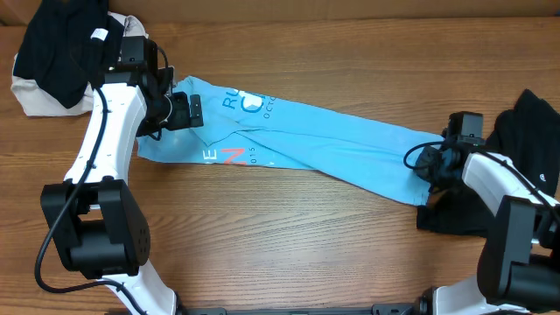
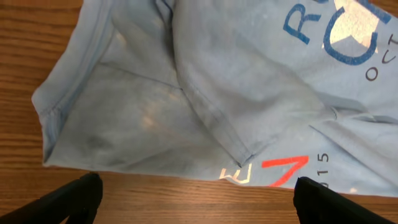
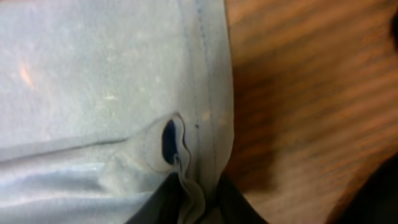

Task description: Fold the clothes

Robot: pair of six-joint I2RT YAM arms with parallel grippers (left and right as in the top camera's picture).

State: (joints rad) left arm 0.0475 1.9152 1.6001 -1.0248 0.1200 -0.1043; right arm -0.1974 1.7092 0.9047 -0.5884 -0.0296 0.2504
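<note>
While the left gripper hangs with its jaws spread wide over the shirt at its 10 o'clock end, gripping nothing, the right gripper is clenched on the hem at the 3 o'clock end. The right wrist view shows a fold of blue cloth pinched between its dark fingers. Stretched in a long, partly folded band, the shirt lies across the table, lettering up near the left gripper. A black garment on a beige one sits at 11 o'clock. A second black garment lies at 3 o'clock, just beyond the right gripper.
</note>
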